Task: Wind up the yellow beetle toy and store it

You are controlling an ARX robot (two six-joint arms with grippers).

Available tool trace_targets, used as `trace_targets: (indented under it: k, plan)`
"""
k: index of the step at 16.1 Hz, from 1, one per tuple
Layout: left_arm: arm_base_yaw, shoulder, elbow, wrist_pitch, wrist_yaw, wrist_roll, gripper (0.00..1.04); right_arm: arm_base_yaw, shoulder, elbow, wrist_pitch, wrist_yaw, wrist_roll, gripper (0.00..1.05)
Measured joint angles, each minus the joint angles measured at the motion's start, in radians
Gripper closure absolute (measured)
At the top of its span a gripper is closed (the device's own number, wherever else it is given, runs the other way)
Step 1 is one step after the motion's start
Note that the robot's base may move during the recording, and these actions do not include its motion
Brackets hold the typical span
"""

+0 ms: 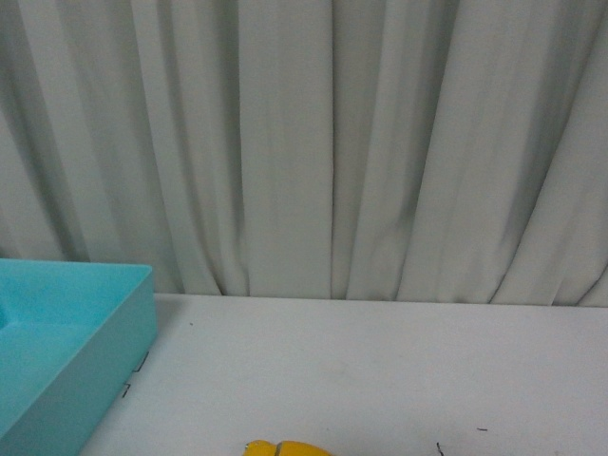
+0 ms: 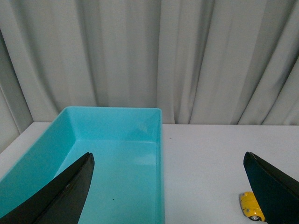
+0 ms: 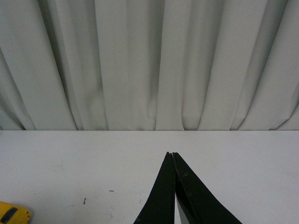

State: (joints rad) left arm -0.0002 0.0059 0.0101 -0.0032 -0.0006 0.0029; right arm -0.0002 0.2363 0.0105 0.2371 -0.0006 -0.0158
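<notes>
Left wrist view, beetle toy (image 2: 249,204) beside jaw

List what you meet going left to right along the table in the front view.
teal bin → yellow beetle toy → small dark marks

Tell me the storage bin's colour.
The bin is plain turquoise; the left wrist view shows it best.

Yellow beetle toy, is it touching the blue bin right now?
Apart. The left wrist view shows a wide strip of bare white table between the yellow beetle toy and the blue bin.
</notes>
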Motion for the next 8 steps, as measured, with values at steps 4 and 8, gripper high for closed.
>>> trace_targets:
  k: [4, 8]
  plan:
    - [0.000, 0.000, 0.000, 0.000, 0.000, 0.000, 0.07, 0.000, -0.065, 0.000, -0.065, 0.000, 0.000, 1.03]
    - [0.000, 0.000, 0.000, 0.001, 0.000, 0.000, 0.07, 0.000, -0.233, 0.000, -0.251, 0.001, 0.001, 1.03]
